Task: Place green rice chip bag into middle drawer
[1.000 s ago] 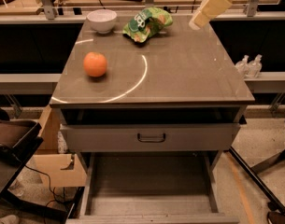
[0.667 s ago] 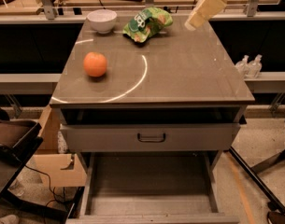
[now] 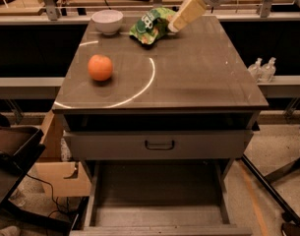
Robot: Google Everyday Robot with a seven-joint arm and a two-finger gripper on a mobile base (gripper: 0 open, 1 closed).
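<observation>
Pincer [image 3: 176, 24] up at the far edge of the worktop [image 3: 198, 73], angled down from the upper right, its tip still in the air short of the green rice chip bag [image 3: 150, 25]. Touching or just short of it? Neither, still well above it. Wide or narrow? Cannot tell from this angle.

The bag lies crumpled at the back of the worktop, just right of the white bowl [image 3: 107, 20]. The orange [image 3: 100, 67] sits well apart, nearer the front left. Nothing is lifted; the bag rests flat on the surface.

Down below, the middle drawer [image 3: 157, 198] is pulled out, its bare floor showing under the closed drawer front [image 3: 159, 144] with the dark handle.

So this looks like the reach-and-grasp step, with the whole carry ahead. The next move calls for settling the pincer over a bunched part of that slippery foil and closing firmly. Then lift clear, bring it forward past the worktop's front edge, and lower it into the open drawer without clipping the front above.
</observation>
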